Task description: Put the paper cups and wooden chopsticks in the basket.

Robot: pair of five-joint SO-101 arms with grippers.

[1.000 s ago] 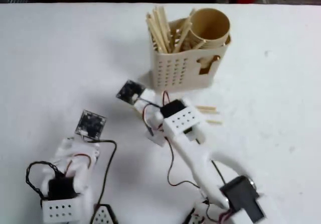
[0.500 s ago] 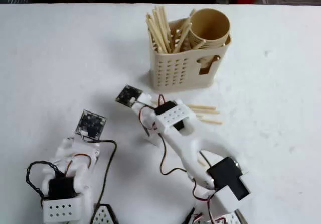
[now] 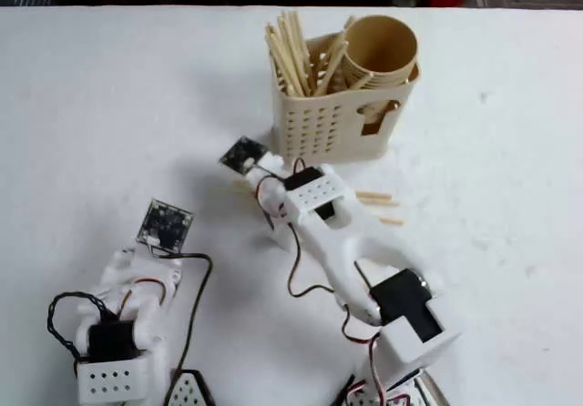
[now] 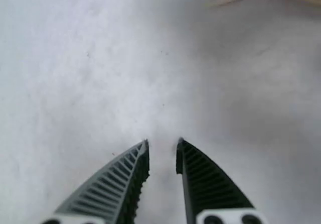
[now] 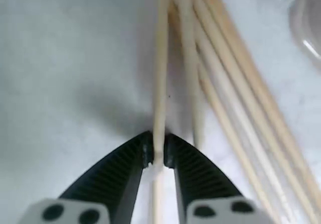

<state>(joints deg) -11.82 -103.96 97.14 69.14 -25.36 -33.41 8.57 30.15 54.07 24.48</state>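
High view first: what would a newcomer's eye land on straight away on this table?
The cream basket at the table's far side stands out, bristling with wooden chopsticks and holding paper cups. Just in front of it, the right gripper pinches a single chopstick from a loose bundle lying on the white table. The left gripper sits open over bare table.

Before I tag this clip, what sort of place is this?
Probably a robotics lab bench: a white table, two small arms trailing loose wires, and a basket staged with chopsticks and paper cups.
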